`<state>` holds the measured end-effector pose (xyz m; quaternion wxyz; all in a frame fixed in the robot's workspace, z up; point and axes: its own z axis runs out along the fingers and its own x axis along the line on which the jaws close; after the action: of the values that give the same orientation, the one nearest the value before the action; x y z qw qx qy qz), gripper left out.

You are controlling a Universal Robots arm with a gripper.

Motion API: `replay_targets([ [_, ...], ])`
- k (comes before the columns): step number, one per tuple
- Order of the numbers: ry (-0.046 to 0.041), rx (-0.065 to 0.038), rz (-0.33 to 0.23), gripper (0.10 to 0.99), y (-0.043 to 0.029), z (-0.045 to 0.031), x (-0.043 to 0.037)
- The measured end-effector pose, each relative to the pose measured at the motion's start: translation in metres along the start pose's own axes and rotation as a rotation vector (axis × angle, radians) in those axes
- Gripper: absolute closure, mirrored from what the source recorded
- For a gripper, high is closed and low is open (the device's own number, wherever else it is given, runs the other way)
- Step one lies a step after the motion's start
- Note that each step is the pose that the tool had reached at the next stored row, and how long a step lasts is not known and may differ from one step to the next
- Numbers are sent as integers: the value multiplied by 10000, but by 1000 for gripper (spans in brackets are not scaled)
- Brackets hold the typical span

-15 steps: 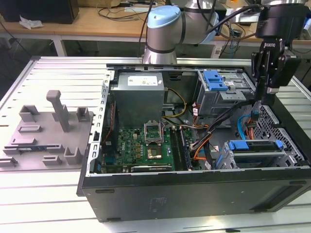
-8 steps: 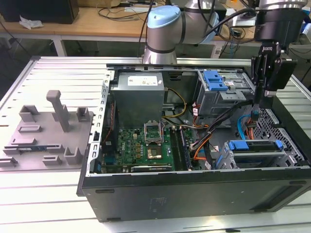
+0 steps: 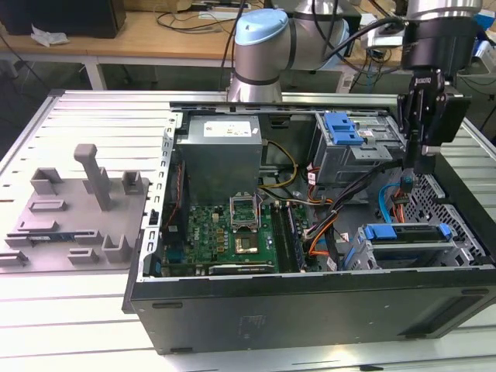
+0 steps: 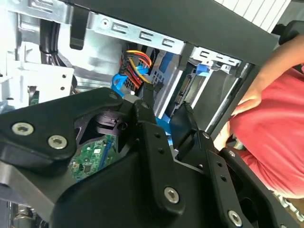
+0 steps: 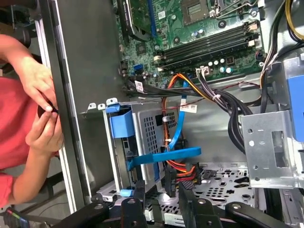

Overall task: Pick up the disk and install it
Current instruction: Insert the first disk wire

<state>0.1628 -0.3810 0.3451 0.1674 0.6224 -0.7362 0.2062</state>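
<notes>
We see the open computer case (image 3: pixel 310 310) on the slatted surface (image 3: pixel 77 108). The disk (image 3: pixel 407 232) sits in the drive cage (image 3: pixel 411 252) at the exterior view's right, mostly hidden, with only its blue carrier frame plain to us. The gripper (image 3: pixel 417 167) hangs above it, jaws parted and holding nothing. In the first wrist view a person's hands (image 5: pixel 40 95), partly cut off, are beside the case wall.

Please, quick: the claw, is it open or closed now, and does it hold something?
Claw: open, holding nothing, lowered inside the computer case.
</notes>
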Motion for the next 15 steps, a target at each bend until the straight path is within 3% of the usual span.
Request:
replay_targets([
  [1, 65, 9, -2, 675, 10, 17, -50],
  [4, 324, -14, -45, 675, 23, 57, -78],
  [8, 373, -6, -45, 686, 28, 100, -107],
  [9, 382, -5, -45, 761, 29, 105, -113],
  [15, 391, -3, -45, 761, 34, 100, -141],
])
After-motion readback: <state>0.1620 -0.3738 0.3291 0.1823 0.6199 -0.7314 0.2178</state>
